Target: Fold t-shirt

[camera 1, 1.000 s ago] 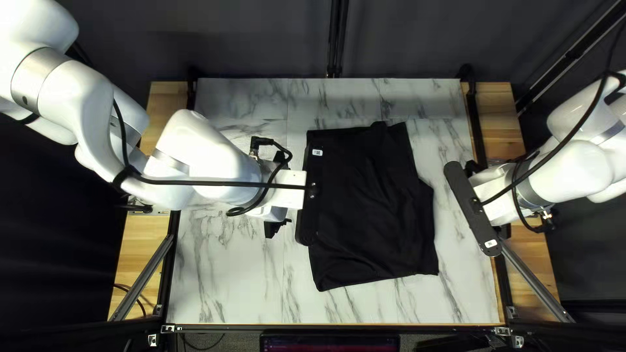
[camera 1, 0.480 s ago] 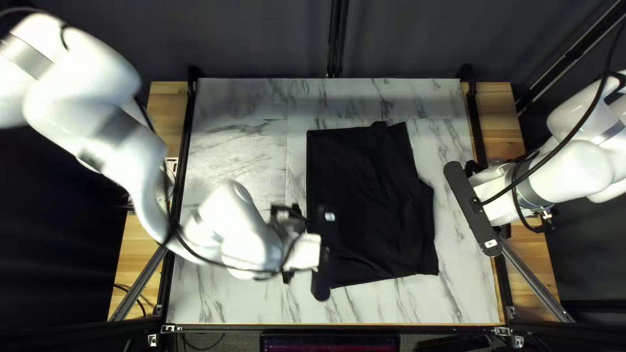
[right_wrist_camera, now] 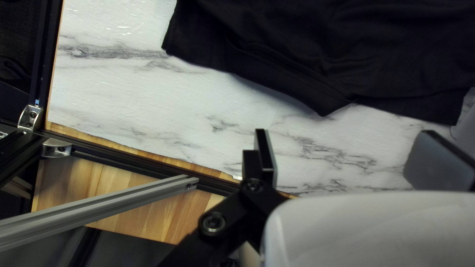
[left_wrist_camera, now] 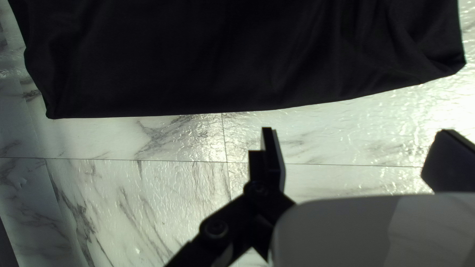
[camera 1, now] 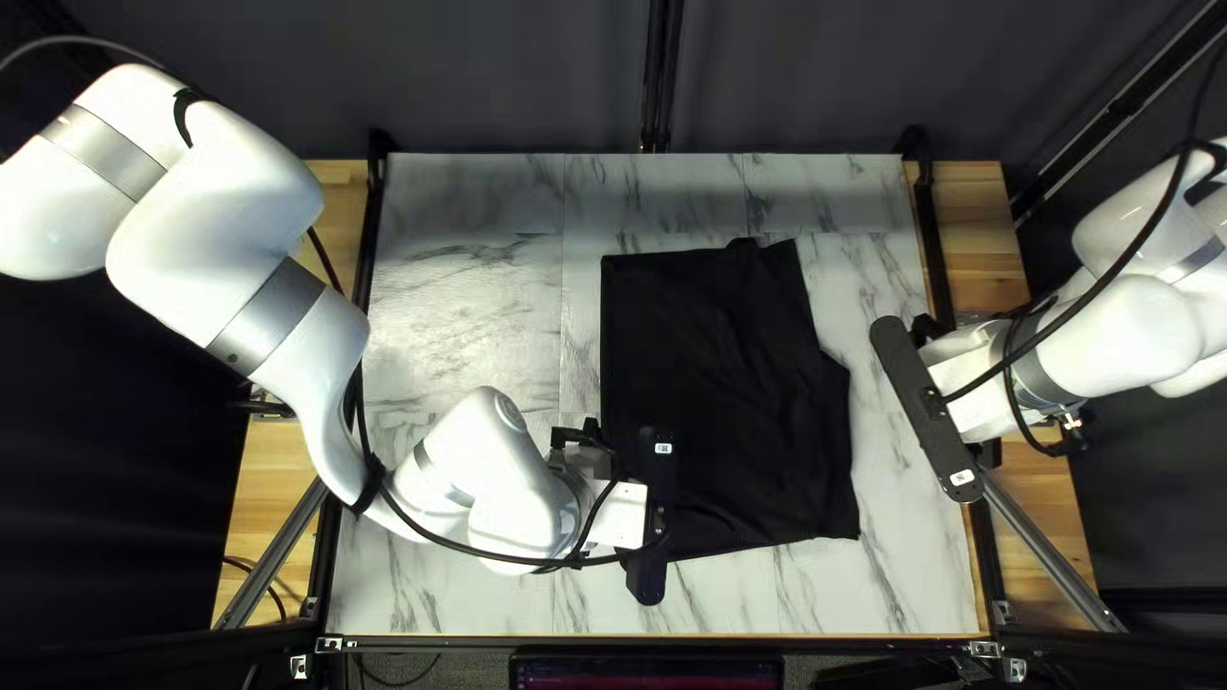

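While the black t-shirt (camera 1: 735, 396) lies on the marbled tabletop (camera 1: 460, 307), the left arm (camera 1: 275, 313) and right arm (camera 1: 1125, 335) flank it, fingers spread

The t-shirt lies ahead of both pairs of fingers, with bare tabletop between it and each. In the top left view, the left gripper (camera 1: 649, 524) hides the cloth's near corner on that arm's side. From a raised elbow, the left arm slopes down to a low wrist near the table's near edge. Its own wrist view shows the left gripper (left_wrist_camera: 357, 148) wide, nothing held. Across the t-shirt, the right gripper (camera 1: 927, 409) hangs by the opposite table edge, the long dark bar on it slanted; its fingers too stand wide and hold nothing, as its wrist view shows.

Over the last second the left gripper has shifted from beside the t-shirt's long edge toward the table's near edge. The t-shirt and right arm look unchanged.

The cloth is matte and softly creased, roughly four-sided, with an angular bulge facing the right gripper and a band-like fold (right_wrist_camera: 297, 86) ahead of that gripper's fingers. Around it the tabletop is white with grey veins, its wrinkled sheen catching the light ahead of the left gripper. Beside the right gripper's fingers run striped wood (right_wrist_camera: 123, 198) and a grooved silver strut (right_wrist_camera: 99, 205).
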`<action>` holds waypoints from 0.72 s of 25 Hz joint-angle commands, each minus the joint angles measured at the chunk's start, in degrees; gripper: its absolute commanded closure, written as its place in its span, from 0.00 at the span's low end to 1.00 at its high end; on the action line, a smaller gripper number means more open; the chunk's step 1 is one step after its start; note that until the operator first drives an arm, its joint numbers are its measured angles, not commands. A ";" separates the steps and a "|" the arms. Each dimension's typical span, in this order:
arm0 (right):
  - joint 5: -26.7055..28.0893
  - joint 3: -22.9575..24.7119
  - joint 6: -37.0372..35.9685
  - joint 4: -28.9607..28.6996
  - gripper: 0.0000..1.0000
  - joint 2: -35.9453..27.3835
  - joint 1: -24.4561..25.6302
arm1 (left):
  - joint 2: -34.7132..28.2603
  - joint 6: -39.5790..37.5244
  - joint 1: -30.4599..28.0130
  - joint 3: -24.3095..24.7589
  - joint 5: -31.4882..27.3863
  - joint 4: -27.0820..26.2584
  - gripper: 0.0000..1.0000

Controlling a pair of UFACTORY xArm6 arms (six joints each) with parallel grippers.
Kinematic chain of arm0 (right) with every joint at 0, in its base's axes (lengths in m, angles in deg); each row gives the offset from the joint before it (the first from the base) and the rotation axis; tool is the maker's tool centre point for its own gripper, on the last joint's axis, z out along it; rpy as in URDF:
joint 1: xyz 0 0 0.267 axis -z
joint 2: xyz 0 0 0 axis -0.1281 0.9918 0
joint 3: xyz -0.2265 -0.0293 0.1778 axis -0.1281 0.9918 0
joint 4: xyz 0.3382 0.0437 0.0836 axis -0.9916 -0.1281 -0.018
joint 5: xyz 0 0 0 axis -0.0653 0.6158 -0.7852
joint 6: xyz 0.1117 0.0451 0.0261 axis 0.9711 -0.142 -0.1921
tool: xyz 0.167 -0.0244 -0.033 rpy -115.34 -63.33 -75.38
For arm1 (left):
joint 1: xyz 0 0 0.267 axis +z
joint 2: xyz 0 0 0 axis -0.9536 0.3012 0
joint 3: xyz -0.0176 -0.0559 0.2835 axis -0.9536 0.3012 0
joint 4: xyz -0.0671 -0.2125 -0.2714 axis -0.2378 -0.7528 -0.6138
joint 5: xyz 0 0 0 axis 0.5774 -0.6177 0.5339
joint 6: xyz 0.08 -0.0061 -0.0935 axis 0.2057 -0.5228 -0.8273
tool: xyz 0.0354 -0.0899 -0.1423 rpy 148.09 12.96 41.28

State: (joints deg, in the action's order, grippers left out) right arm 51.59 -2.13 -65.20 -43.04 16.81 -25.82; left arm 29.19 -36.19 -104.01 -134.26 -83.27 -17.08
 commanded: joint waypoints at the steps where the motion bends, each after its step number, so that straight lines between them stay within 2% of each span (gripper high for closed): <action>1: 0.00 0.00 0.00 0.00 0.00 0.00 0.00 | -0.23 -0.49 -0.12 0.36 0.11 -0.03 0.00; 5: -0.15 -0.33 1.58 0.72 0.00 1.02 -1.33 | 0.70 -3.91 -2.32 -1.14 -1.46 2.00 0.00; 10: -2.42 -1.71 6.13 2.45 0.00 5.99 -4.92 | 5.52 -5.45 -4.52 -6.55 -3.88 2.94 0.00; 14: -7.25 -0.21 11.23 5.07 0.00 9.73 -8.51 | 6.74 -4.83 -4.26 -7.19 -3.90 2.86 0.00; 18: -13.32 1.45 14.06 6.88 0.00 13.78 -9.65 | 6.01 -4.35 -3.59 -6.02 -3.33 2.84 0.00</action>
State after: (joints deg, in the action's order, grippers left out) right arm 41.96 -1.70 -52.96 -37.46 28.12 -34.76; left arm 35.53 -40.78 -107.89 -140.76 -86.87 -14.23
